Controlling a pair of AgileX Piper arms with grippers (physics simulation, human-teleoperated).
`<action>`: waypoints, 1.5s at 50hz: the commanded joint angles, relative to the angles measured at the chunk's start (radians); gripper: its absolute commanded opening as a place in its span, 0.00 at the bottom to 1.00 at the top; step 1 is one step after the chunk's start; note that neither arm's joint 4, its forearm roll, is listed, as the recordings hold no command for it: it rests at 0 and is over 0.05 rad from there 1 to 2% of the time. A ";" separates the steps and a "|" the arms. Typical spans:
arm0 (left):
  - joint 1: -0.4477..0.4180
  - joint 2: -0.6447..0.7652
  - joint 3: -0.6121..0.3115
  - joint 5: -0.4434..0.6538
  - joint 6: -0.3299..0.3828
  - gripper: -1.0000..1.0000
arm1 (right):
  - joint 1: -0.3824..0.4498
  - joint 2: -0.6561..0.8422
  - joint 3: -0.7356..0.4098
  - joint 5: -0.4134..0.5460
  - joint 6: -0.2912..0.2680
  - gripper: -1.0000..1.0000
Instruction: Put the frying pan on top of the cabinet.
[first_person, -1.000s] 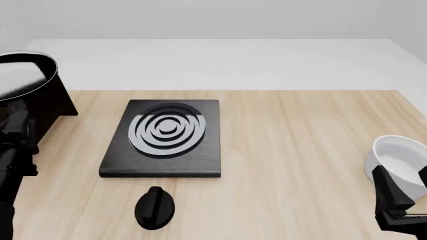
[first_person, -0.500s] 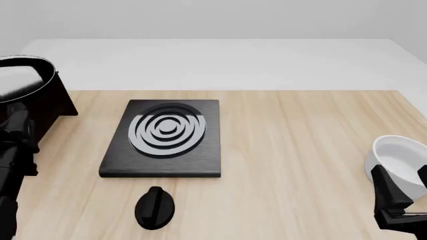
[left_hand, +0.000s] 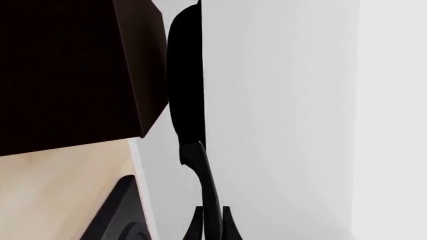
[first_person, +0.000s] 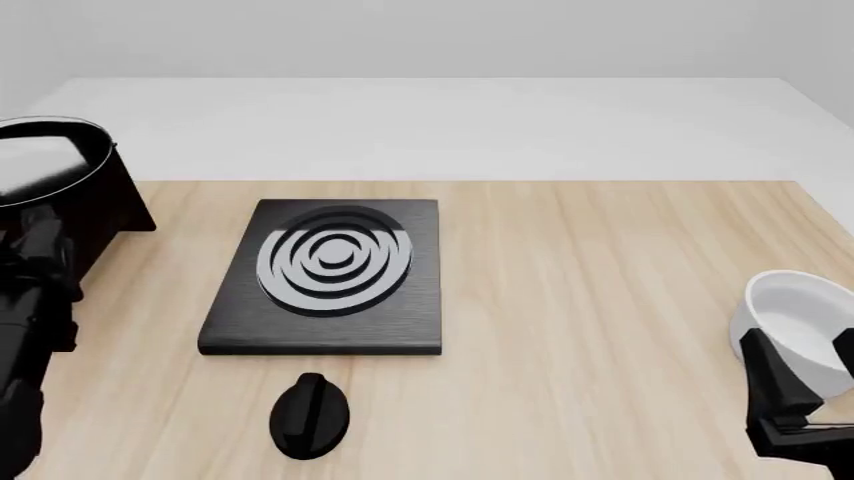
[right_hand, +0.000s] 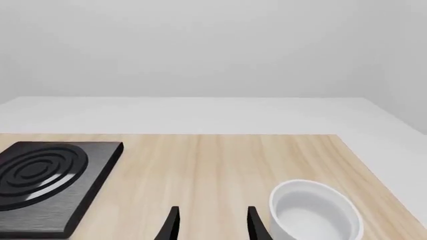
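Observation:
The frying pan (first_person: 43, 160), glossy black with a thin silver rim, sits level over the flat top of the dark cabinet (first_person: 110, 210) at the far left. The left wrist view shows the pan (left_hand: 185, 75) edge-on against the cabinet (left_hand: 67, 75) top; I cannot tell whether they touch. My left gripper (left_hand: 212, 227) is shut on the pan's slim black handle (left_hand: 200, 170). My right gripper (right_hand: 212, 227) stands open and holds nothing, near the table's front right edge, beside the white bowl (right_hand: 313, 212).
A flat black stove plate (first_person: 327, 275) with silver rings lies left of the table's middle. A black knob-shaped object (first_person: 310, 415) lies in front of it. The white bowl (first_person: 801, 320) stands at the right edge, just beyond the right gripper (first_person: 801, 395).
The pan has shifted slightly down over the cabinet, with the left arm following. The right arm has hardly moved.

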 joint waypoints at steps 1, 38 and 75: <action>0.013 0.014 -0.034 -0.024 0.010 0.00 | 0.001 0.012 0.000 -0.011 -0.002 1.00; 0.040 0.139 -0.111 -0.025 0.043 0.00 | 0.001 0.036 0.000 -0.031 -0.002 1.00; 0.047 0.165 -0.105 -0.025 0.060 1.00 | 0.001 0.039 0.000 -0.032 -0.005 1.00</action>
